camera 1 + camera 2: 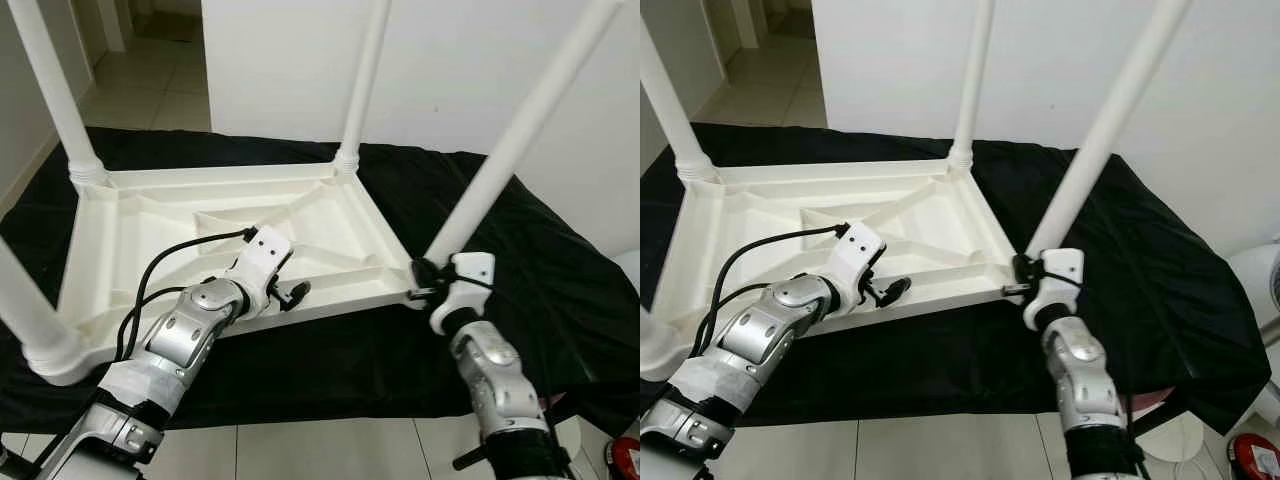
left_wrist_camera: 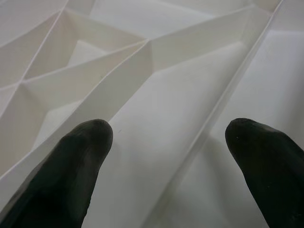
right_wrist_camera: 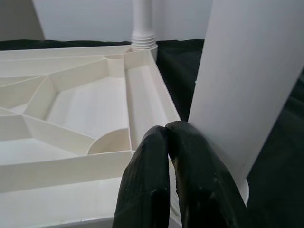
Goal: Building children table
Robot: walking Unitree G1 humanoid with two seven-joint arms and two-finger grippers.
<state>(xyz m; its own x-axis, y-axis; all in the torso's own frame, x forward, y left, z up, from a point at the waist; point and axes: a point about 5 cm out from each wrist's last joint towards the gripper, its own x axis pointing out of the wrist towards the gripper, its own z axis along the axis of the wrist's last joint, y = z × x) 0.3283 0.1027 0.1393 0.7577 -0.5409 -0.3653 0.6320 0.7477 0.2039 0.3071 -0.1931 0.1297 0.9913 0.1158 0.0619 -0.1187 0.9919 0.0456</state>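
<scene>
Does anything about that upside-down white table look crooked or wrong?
No. The leg at the corner by the right gripper stands upright, and the far leg stands nearly straight in its socket.

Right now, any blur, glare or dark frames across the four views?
Left eye view: sharp, evenly lit, white tabletop slightly washed out against the black cloth. Left wrist view: left gripper fingertips soft, close to the lens. Right wrist view: right gripper fingers in focus, near leg slightly soft. None dark.

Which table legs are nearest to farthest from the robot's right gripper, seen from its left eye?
From the right gripper:
1. Leg right beside it at the near right corner.
2. Far right leg, at the back corner.
3. Far left leg, across the upturned tabletop.
</scene>
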